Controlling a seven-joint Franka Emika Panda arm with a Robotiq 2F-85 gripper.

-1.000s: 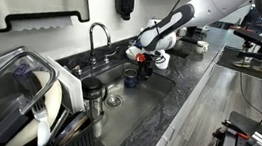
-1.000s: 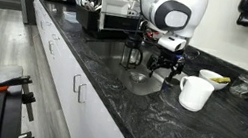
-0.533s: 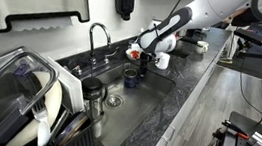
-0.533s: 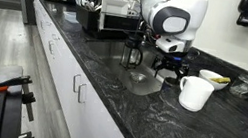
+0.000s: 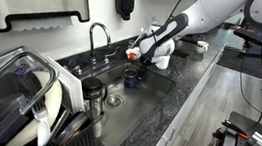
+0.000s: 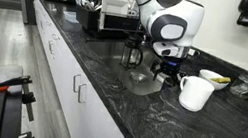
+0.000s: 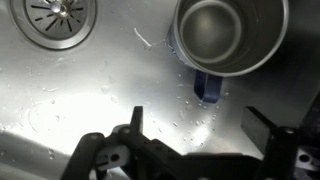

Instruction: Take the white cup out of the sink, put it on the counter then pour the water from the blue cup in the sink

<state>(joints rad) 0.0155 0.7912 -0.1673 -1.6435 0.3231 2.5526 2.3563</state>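
The blue cup (image 5: 130, 78) stands upright in the sink (image 5: 144, 113), near the back wall. In the wrist view I look down into the blue cup (image 7: 228, 35), with the sink floor (image 7: 90, 90) wet around it. My gripper (image 5: 141, 61) hangs open and empty just above and beside the cup; its two fingers (image 7: 203, 125) are spread apart with only the sink floor between them. The white cup (image 6: 196, 92) stands on the dark counter (image 6: 156, 120), right of my gripper (image 6: 169, 75).
A clear jar with a black lid (image 5: 93, 94) stands in the sink near the drain (image 7: 58, 18). The gooseneck faucet (image 5: 97, 34) rises behind the basin. A dish rack (image 5: 17, 94) fills the counter beside the sink. A bowl (image 6: 214, 78) sits behind the white cup.
My gripper has come down a little toward the blue cup, still open and empty. The cups have not moved.
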